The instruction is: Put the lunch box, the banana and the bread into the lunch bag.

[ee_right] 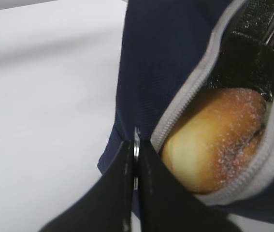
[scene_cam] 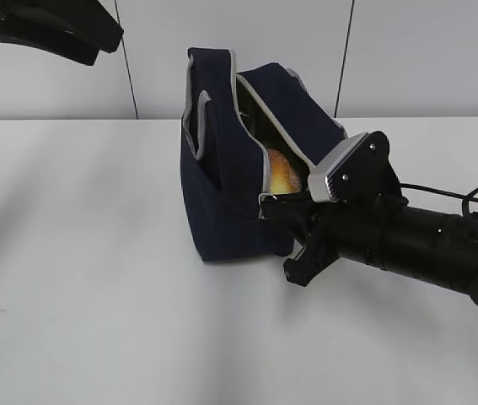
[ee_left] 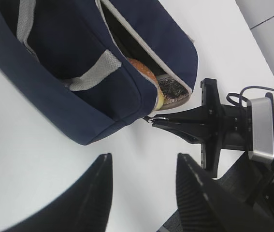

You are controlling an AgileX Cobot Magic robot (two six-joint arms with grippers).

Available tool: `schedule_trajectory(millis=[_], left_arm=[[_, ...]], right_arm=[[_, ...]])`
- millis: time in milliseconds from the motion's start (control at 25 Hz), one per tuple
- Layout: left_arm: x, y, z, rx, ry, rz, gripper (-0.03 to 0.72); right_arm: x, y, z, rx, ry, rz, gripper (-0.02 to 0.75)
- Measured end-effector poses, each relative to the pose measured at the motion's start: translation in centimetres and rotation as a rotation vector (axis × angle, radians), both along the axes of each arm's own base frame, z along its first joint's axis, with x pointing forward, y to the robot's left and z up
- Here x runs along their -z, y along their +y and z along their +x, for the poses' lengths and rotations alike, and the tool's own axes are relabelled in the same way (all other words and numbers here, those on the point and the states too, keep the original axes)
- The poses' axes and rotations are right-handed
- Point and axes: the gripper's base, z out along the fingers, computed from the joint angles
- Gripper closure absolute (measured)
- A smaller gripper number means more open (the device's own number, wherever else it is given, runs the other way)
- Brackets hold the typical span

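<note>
The dark navy lunch bag (scene_cam: 222, 202) lies tilted on the white table, its grey zipper (ee_right: 185, 96) partly open. The golden-brown bread (scene_cam: 282, 173) shows inside the opening, close up in the right wrist view (ee_right: 214, 140) and also in the left wrist view (ee_left: 144, 72). My right gripper (ee_right: 136, 145) is shut on the bag's metal ring pull (ee_right: 136, 137) at the bag's lower corner (ee_left: 152, 118). High above the table at the far left, my left gripper (ee_left: 144, 159) stands open and holds nothing (scene_cam: 95, 42). The lunch box shows in part beside the bread, and the banana is hidden.
The bag's grey strap handles (scene_cam: 198, 118) stand up at its left side. The white table (scene_cam: 95, 295) spreads out to the left and in front of the bag. My right arm (scene_cam: 424, 240) and its cable (scene_cam: 466, 198) fill the right side.
</note>
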Motion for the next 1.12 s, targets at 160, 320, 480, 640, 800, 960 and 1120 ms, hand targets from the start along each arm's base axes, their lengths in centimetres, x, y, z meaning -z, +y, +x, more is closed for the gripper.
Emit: schedule_trajectory(millis=[160,320,480,640,800,960,1120], left_arm=[[0.0,0.0,0.0,0.0,0.0,0.0,0.38],[0.0,0.0,0.0,0.0,0.0,0.0,0.38],[0.0,0.0,0.0,0.0,0.0,0.0,0.379],[0.0,0.0,0.0,0.0,0.0,0.0,0.38],[0.0,0.0,0.0,0.0,0.0,0.0,0.38],[0.0,0.0,0.0,0.0,0.0,0.0,0.38],[0.0,0.0,0.0,0.0,0.0,0.0,0.38]], right_arm=[[-1.1,0.0,-0.2,-0.014,-0.022,0.018,0.732],[-2.2,0.4,-0.3,-0.057,-0.011,0.041,0.732],[-3.5,1.2,0.1,-0.114,0.019,0.063,0.732],[-4.5,1.9,0.8,-0.157,0.056,0.06,0.732],[-4.6,2.0,0.9,-0.17,0.084,0.059,0.732],[-5.6,2.0,1.2,-0.148,0.085,0.061,0.732],[-7.4,2.3,1.5,-0.168,0.075,0.083,0.732]])
